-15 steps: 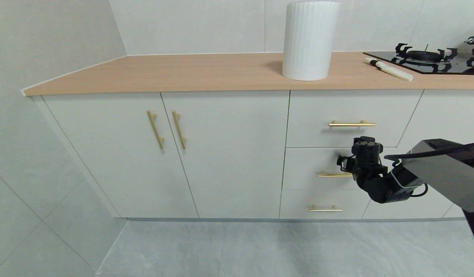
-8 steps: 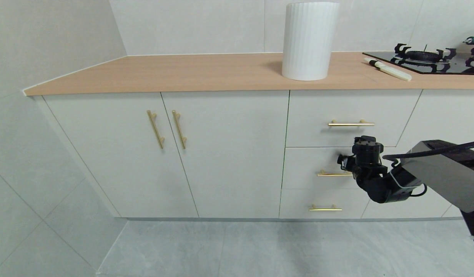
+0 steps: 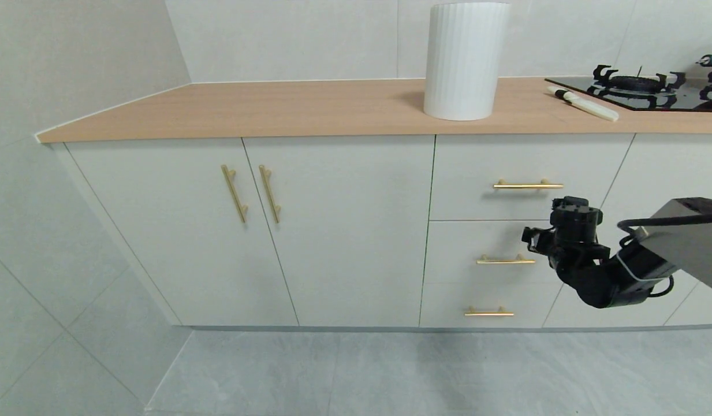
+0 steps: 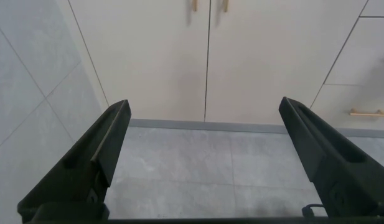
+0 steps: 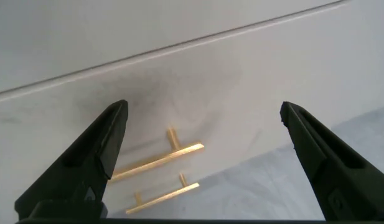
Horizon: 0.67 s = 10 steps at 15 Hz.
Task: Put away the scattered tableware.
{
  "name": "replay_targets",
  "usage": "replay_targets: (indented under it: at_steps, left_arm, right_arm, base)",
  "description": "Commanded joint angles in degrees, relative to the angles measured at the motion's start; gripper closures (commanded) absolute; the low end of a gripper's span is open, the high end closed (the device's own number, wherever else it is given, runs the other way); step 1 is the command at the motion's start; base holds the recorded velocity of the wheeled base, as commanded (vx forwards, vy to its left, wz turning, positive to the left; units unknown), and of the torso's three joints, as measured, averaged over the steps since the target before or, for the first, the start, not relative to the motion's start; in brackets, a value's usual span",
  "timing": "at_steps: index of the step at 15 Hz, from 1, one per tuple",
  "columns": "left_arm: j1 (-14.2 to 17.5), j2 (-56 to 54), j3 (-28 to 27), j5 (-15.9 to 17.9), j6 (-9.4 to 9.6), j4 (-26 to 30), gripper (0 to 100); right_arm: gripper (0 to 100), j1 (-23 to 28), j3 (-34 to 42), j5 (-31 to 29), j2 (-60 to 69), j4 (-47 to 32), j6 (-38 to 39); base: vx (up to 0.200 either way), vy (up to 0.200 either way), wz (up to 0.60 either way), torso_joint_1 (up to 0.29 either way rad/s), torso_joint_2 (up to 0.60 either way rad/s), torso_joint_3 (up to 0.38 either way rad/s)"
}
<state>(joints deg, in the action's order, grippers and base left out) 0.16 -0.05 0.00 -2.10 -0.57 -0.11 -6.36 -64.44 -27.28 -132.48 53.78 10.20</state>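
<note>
A white knife-like utensil [image 3: 584, 104] with a dark band lies on the wooden countertop [image 3: 275, 110], beside the stove. My right gripper [image 3: 555, 228] hangs open in front of the drawer stack. It is just right of the middle drawer's gold handle [image 3: 504, 261] and holds nothing. In the right wrist view the open gripper [image 5: 201, 112] faces the pale drawer front, with two gold handles [image 5: 157, 160] off to one side. My left gripper [image 4: 204, 106] is open and empty, low above the grey floor, facing the base of the double-door cabinet [image 4: 207, 62].
A tall white ribbed cylinder [image 3: 462, 60] stands on the counter above the drawers. A black gas stove [image 3: 650, 89] sits at the far right. All three drawers and the two cabinet doors [image 3: 252, 231] are closed. A tiled wall bounds the left side.
My right gripper has shifted to the right and slightly up, away from the middle drawer's handle. Nothing else has moved.
</note>
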Motion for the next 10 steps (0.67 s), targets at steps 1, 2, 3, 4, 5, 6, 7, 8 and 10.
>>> replay_targets:
  at_steps: [1, 2, 3, 4, 5, 6, 7, 8, 10]
  left_arm:
    - [0.11, 0.05, 0.0, -0.01, -0.04, -0.07, 0]
    - [0.02, 0.05, 0.0, -0.01, -0.04, -0.07, 0]
    - [0.02, 0.05, 0.0, -0.01, -0.04, -0.07, 0]
    - [0.11, 0.05, 0.0, -0.01, -0.04, 0.02, 0]
    - [0.02, 0.05, 0.0, -0.01, -0.04, -0.07, 0]
    - [0.11, 0.05, 0.0, -0.01, -0.04, 0.02, 0]
    - [0.02, 0.05, 0.0, -0.01, -0.04, 0.02, 0]
    - [0.02, 0.05, 0.0, -0.01, -0.04, -0.07, 0]
    - [0.02, 0.05, 0.0, -0.01, -0.04, 0.02, 0]
  right_arm:
    - [0, 0.12, 11.79, 0.04, 16.46, 0.44, 0.43]
    - [0, 0.21, 13.46, -0.14, 19.1, 0.97, 0.43]
    - [0, 0.21, 16.98, -0.49, 24.46, 2.99, 0.17]
    - [0, 0.21, 21.81, -1.28, 32.46, 6.42, -0.36]
    - [0, 0.21, 25.42, -1.37, 38.78, 7.56, -2.38]
    - [0, 0.91, 29.99, -1.37, 46.78, 7.56, -5.46]
    - [0, 1.44, 33.59, -1.28, 53.9, 7.47, -8.62]
    - [0, 1.88, 36.05, -1.28, 59.61, 7.21, -11.7]
    - [0, 6.28, 42.91, -1.37, 72.97, 5.28, -16.0]
  base:
    - [0.0, 0.0, 0.0, 0.0, 0.0, 0.0]
    - [0.0, 0.0, 0.0, 0.0, 0.0, 0.0]
    - [0.0, 0.0, 0.0, 0.0, 0.0, 0.0]
    - [0.0, 0.0, 0.0, 0.0, 0.0, 0.0]
    - [0.0, 0.0, 0.0, 0.0, 0.0, 0.0]
    - [0.0, 0.0, 0.0, 0.0, 0.0, 0.0]
    - [0.0, 0.0, 0.0, 0.0, 0.0, 0.0]
    - [0.0, 0.0, 0.0, 0.0, 0.0, 0.0]
    - [0.0, 0.0, 0.0, 0.0, 0.0, 0.0]
